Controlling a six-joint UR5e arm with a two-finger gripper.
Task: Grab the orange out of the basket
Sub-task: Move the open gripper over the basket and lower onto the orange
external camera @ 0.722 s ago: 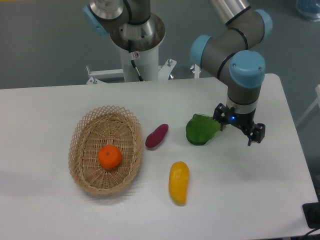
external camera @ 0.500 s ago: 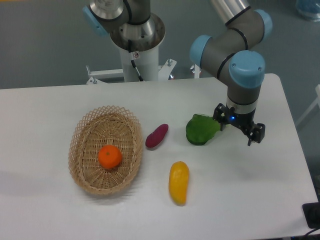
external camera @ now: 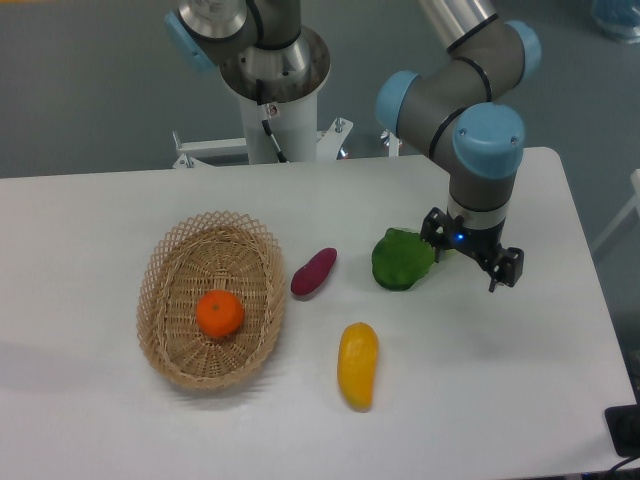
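Note:
The orange [external camera: 220, 313] is a small round bright-orange fruit lying in the middle of the oval tan wicker basket [external camera: 165, 265] on the left of the white table. My gripper [external camera: 466, 260] hangs well above the table far to the right of the basket. Its jaws stand apart with nothing between them. Its left finger appears close to a green leafy vegetable [external camera: 401, 259] in the picture; I cannot tell whether they touch.
A purple oblong vegetable [external camera: 313, 272] lies just right of the basket. A yellow-orange oblong fruit [external camera: 357, 365] lies in front of it. The robot's base column [external camera: 272, 90] stands at the table's back edge.
The gripper and wrist have shifted slightly to the left, toward the green vegetable. The orange, the basket and the other items have not moved.

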